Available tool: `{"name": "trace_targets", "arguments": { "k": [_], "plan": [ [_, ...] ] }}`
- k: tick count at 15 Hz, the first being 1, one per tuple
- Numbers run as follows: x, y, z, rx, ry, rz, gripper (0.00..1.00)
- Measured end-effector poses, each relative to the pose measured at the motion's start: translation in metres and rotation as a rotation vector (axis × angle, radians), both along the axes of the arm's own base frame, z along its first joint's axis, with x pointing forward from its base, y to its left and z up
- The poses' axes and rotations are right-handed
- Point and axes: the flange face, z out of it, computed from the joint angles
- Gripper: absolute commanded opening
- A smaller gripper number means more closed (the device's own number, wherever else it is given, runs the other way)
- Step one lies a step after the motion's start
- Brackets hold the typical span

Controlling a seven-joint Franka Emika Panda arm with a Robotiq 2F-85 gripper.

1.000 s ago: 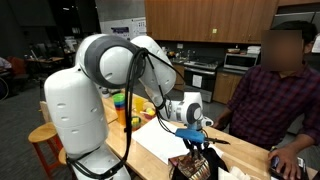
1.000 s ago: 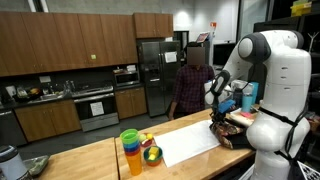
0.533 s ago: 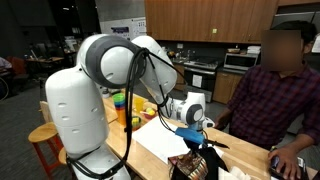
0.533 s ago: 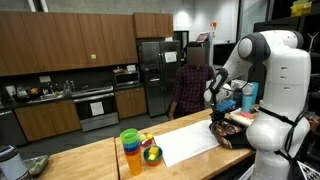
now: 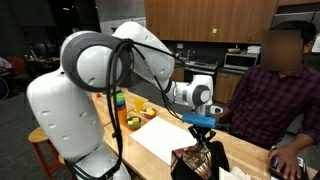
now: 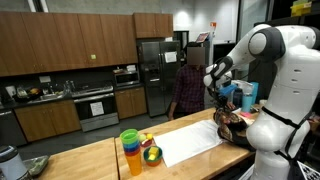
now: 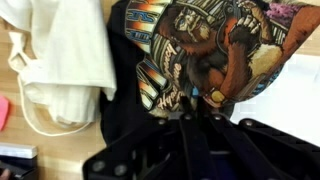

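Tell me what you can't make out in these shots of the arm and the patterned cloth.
Wrist view: the gripper tips sink into folds of the patterned cloth; how much is pinched is hidden.
Exterior view: the bottom edge cuts off the patterned cloth's lower end.
Exterior view: the contents of the bowl beside the cups are too small to tell.
Exterior view: the face of the person is blurred.

No legible text in any view — posted sheets (image 5: 122,30) in an exterior view are too small to read; patterned cloth (image 7: 215,50) shows printed figures and some letters, not clearly readable.
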Motion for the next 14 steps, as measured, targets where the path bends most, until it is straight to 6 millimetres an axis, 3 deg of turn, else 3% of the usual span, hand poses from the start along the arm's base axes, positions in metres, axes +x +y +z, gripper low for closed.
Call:
{"name": "trace_targets", "arguments": {
  "k": [8,10,14],
  "plan": [
    [-0.011,-0.016,0.186,-0.215,-0.099,0.037,0.02],
    [-0.008,-0.012,0.21,-0.244,-0.127,0.055,0.02],
    [0.005,0.008,0.216,-0.255,-0.144,0.104,0.02]
  ]
}}
